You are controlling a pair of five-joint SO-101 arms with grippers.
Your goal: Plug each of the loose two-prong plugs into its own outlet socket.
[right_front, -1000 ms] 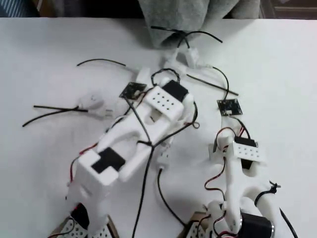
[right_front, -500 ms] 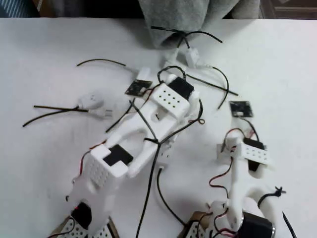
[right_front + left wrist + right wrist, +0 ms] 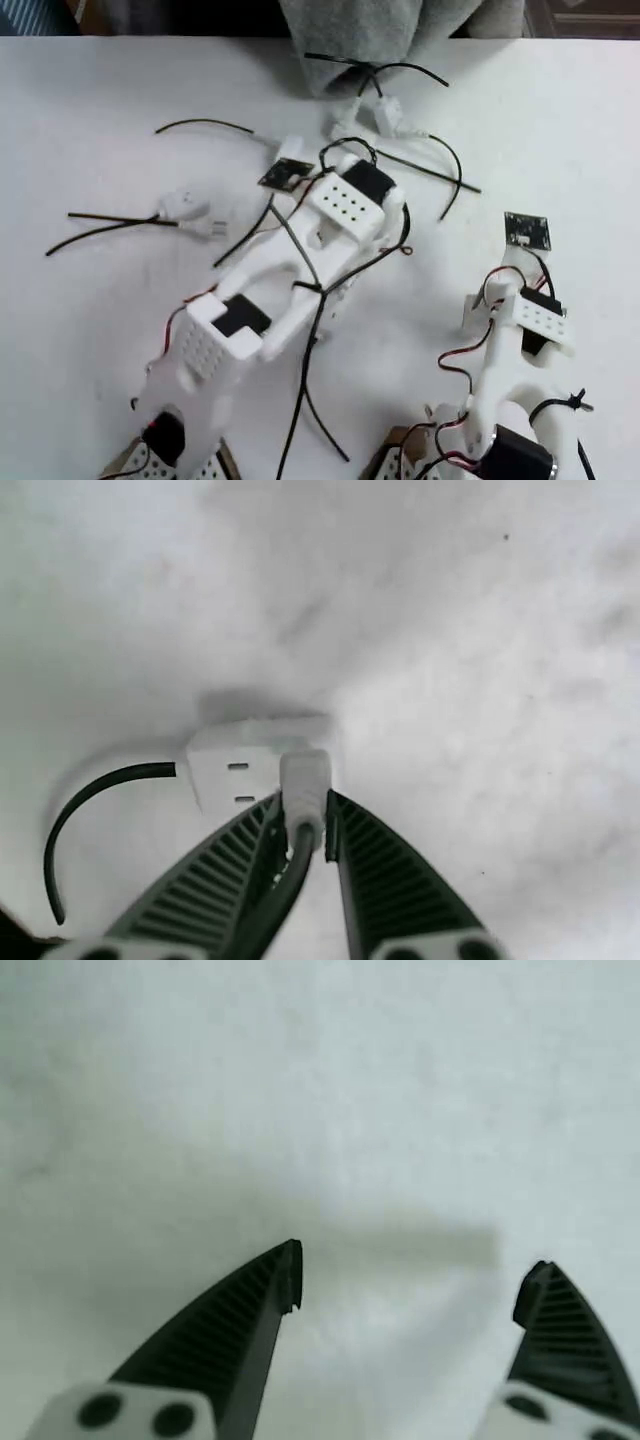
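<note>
Plug (image 3: pixel 303 780) is pinched tight in the left jaws, touching the outlet socket (image 3: pixel 225 762). Right jaws hang wide open over the desk (image 3: pixel 300 1080).

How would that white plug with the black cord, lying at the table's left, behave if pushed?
The white plug looks small and probably light, so it would likely slide, not tip. Its thin black cord lies in loose bends, so it is probably floppy and would trail behind.

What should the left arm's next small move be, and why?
Probably a short push straight into the outlet. The left gripper is shut on the plug, whose front end meets the outlet's face beside an open slot pair. Whether it is fully seated can't be told.
</note>
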